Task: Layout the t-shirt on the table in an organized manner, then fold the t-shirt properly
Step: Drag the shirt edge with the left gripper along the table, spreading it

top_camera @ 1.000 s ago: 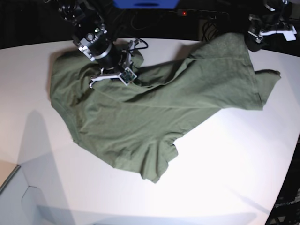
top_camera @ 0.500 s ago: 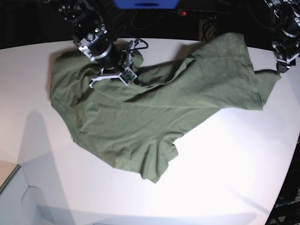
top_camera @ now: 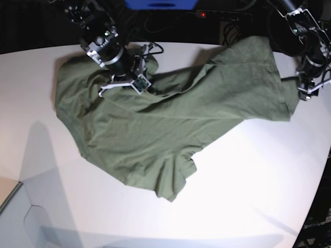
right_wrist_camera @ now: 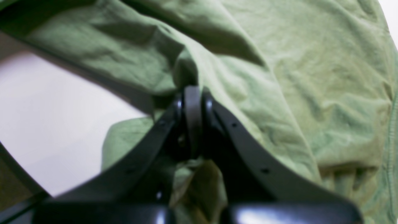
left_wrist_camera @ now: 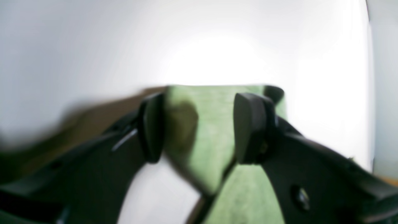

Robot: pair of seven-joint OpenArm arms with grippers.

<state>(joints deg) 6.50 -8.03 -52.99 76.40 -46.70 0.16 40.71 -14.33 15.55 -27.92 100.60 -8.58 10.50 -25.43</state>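
The olive-green t-shirt [top_camera: 170, 124] lies crumpled and spread slantwise over the white table [top_camera: 248, 181]. My right gripper [top_camera: 124, 82] sits at the shirt's back left, and in the right wrist view its fingers [right_wrist_camera: 192, 102] are shut, pinching a fold of the t-shirt [right_wrist_camera: 295, 77]. At the table's right side my left gripper [top_camera: 305, 93] hovers at the shirt's right sleeve. The left wrist view shows this gripper [left_wrist_camera: 199, 127] open, with a strip of green fabric [left_wrist_camera: 211, 124] lying between its two dark pads [left_wrist_camera: 252, 127], which stand apart from it.
A blue object [top_camera: 160, 4] and black cables [top_camera: 155, 49] sit at the table's back edge. The curved right edge [top_camera: 323, 170] runs close by the left arm. A pale grey panel [top_camera: 15, 222] fills the bottom left corner.
My left arm has come forward from the back right corner down to the shirt's right sleeve, and its jaws have narrowed somewhat. The right arm and the shirt have not moved.
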